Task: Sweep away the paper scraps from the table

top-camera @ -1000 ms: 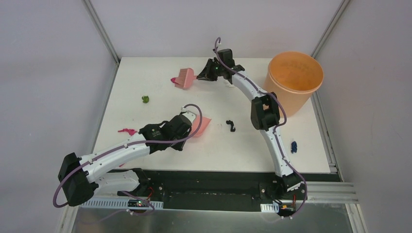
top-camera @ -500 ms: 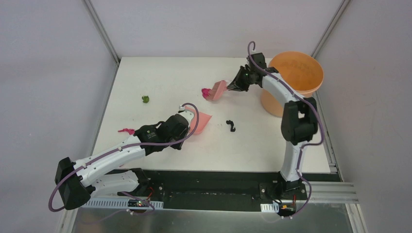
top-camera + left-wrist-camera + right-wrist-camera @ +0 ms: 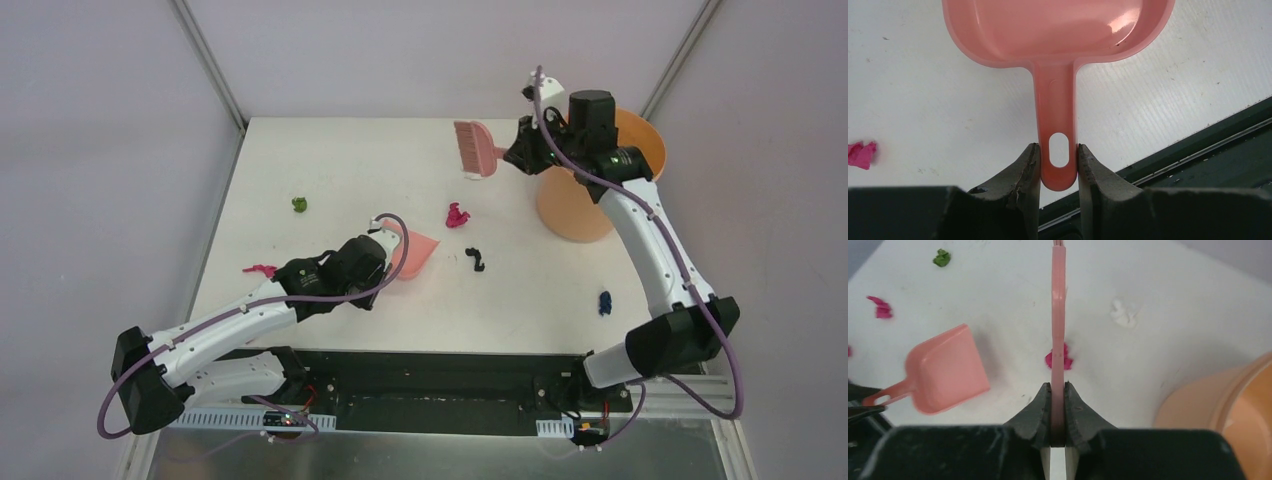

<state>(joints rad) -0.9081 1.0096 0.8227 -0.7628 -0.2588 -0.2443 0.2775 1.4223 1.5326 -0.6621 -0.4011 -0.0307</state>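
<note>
My left gripper (image 3: 387, 262) is shut on the handle of the pink dustpan (image 3: 414, 251), which is held above the white table (image 3: 330, 150); the left wrist view shows both pads clamping the handle (image 3: 1058, 150). My right gripper (image 3: 512, 156) is shut on the pink hand brush (image 3: 470, 146), held above the table's far side beside the bucket. Paper scraps lie loose: magenta (image 3: 457, 215) right of the dustpan, black (image 3: 477, 260), green (image 3: 299, 205), magenta (image 3: 262, 269) at the left, dark blue (image 3: 604, 302). The right wrist view shows the brush handle (image 3: 1058, 315), a magenta scrap (image 3: 1068, 362) and a white scrap (image 3: 1124, 312).
The orange round bucket (image 3: 590, 175) stands at the table's far right corner, just behind my right gripper. A black strip (image 3: 440, 362) runs along the front edge. Grey walls and metal posts enclose the table on three sides.
My right arm swung the brush from the far middle rightward and lifted it by the bucket. The magenta scrap it pushed now lies right of the dustpan. The left arm barely moved.
</note>
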